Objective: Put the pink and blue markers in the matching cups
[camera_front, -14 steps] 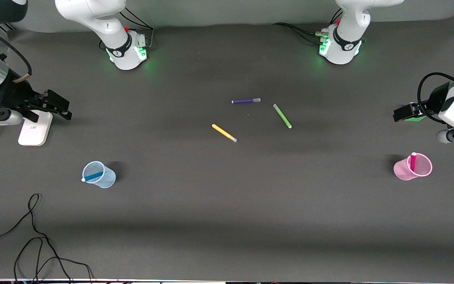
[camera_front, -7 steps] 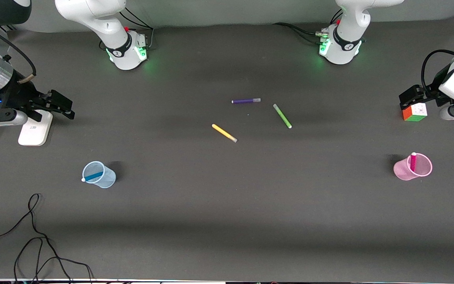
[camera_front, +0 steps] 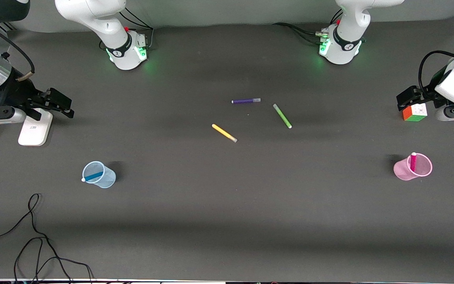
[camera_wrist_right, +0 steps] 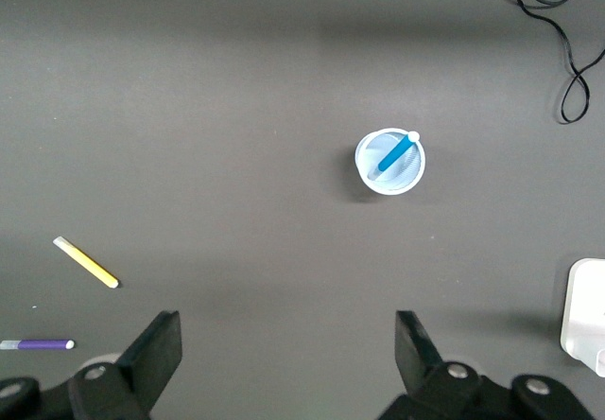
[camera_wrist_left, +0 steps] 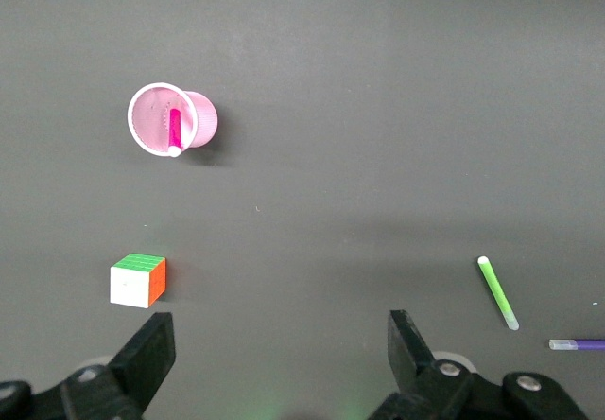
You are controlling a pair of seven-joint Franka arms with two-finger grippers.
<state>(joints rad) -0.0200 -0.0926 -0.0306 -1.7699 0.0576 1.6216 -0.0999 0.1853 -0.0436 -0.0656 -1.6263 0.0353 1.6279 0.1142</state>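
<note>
The blue marker leans inside the pale blue cup near the right arm's end of the table; both show in the right wrist view, marker and cup. The pink marker stands in the pale pink cup near the left arm's end; both show in the left wrist view, marker and cup. My right gripper is open and empty above a white block. My left gripper is open and empty above a colour cube.
A purple marker, a green marker and a yellow marker lie mid-table. A colour cube sits under the left gripper. A white block lies under the right gripper. A black cable loops near the front edge.
The left gripper has pulled up and toward its base, uncovering the colour cube. The right gripper has barely moved. Markers and cups have not moved.
</note>
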